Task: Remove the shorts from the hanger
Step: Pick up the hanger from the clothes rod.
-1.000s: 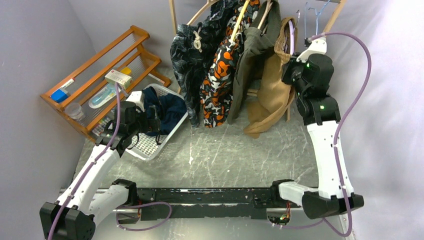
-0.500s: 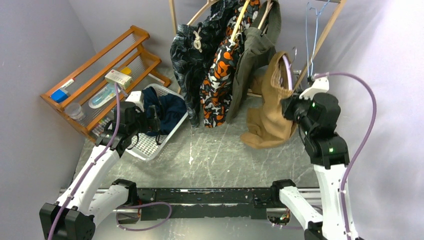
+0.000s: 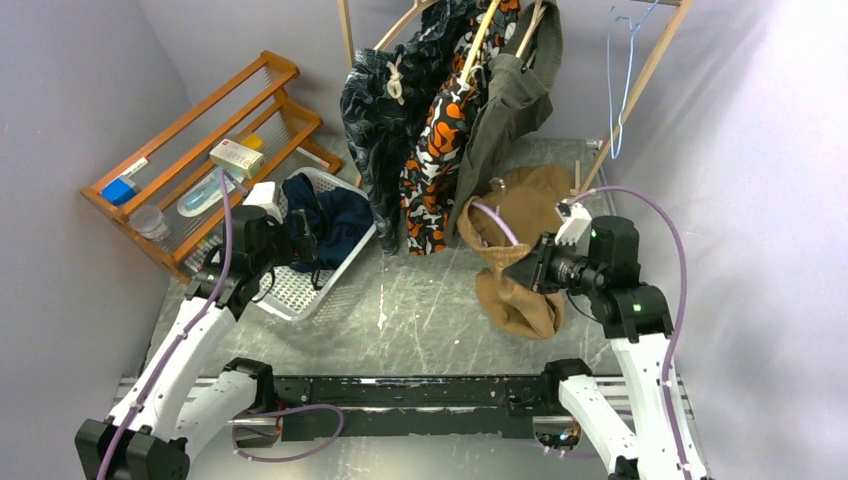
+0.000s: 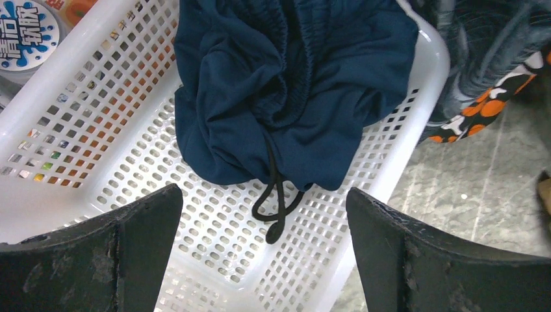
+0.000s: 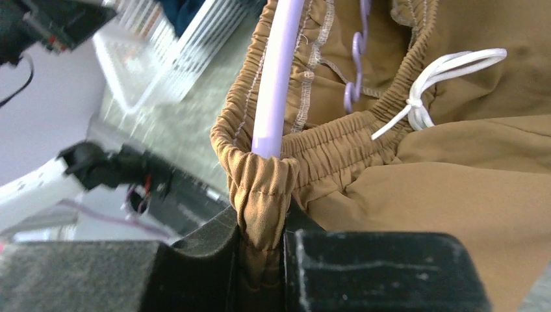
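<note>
My right gripper [image 3: 532, 270] [image 5: 263, 227] is shut on the waistband of the tan shorts [image 3: 520, 250] [image 5: 455, 175], well above the table. A lilac hanger [image 3: 492, 215] [image 5: 276, 84] is still threaded inside that waistband. Leaf-print shorts [image 3: 385, 110], camouflage shorts [image 3: 445, 140] and olive-grey shorts [image 3: 500, 110] hang on the rack at the back. Navy shorts [image 3: 335, 215] [image 4: 292, 84] lie in the white basket [image 3: 300, 290] [image 4: 390, 149]. My left gripper [image 3: 290, 240] [image 4: 263, 190] hovers over the basket, open, with nothing between its fingers.
A wooden shelf [image 3: 190, 150] with bottles and a box leans at the back left. An empty blue wire hanger [image 3: 620, 60] hangs at the rack's right end, beside the slanted rack leg [image 3: 630, 100]. Grey walls close in on both sides.
My right arm has pulled the tan shorts, hanger still inside, off the rail, down and toward the front. The left arm has barely moved.
</note>
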Controlling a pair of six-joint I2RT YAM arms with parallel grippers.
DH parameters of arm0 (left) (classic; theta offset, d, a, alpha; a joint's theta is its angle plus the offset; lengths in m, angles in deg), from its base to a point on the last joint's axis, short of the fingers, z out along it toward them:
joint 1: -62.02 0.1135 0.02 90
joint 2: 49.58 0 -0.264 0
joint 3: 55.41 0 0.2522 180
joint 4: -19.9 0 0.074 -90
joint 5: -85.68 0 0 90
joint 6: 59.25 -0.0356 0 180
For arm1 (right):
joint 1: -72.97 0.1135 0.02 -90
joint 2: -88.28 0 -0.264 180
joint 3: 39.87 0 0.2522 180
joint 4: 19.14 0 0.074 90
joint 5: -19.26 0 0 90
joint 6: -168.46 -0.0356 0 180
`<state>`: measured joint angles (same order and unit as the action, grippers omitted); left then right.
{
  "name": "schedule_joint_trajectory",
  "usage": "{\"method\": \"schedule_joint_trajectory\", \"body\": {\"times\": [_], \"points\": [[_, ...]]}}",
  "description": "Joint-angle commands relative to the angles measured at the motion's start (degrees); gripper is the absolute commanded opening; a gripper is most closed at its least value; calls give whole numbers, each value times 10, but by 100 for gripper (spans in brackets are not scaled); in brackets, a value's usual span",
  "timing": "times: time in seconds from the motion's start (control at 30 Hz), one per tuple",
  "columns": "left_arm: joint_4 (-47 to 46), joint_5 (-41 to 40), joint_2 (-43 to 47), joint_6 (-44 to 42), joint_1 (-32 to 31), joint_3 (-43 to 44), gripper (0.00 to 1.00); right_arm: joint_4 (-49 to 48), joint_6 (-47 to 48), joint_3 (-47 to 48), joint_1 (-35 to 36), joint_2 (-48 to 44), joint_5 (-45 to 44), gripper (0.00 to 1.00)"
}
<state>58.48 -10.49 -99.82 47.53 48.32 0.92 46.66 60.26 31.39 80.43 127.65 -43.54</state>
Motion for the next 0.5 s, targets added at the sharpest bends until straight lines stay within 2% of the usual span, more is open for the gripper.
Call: {"method": "schedule_joint_trajectory", "body": {"times": [0.0,0.13,0.23,0.47], "points": [[-7,42,28,35,2,-3,99,19,52,21,-1,15,208,0],[1,114,27,71,2,16,99,18,81,51,0,18,343,0],[5,153,29,86,2,35,100,-29,59,66,2,5,431,0],[31,156,59,109,2,97,99,-139,24,85,1,-8,512,0]]}}
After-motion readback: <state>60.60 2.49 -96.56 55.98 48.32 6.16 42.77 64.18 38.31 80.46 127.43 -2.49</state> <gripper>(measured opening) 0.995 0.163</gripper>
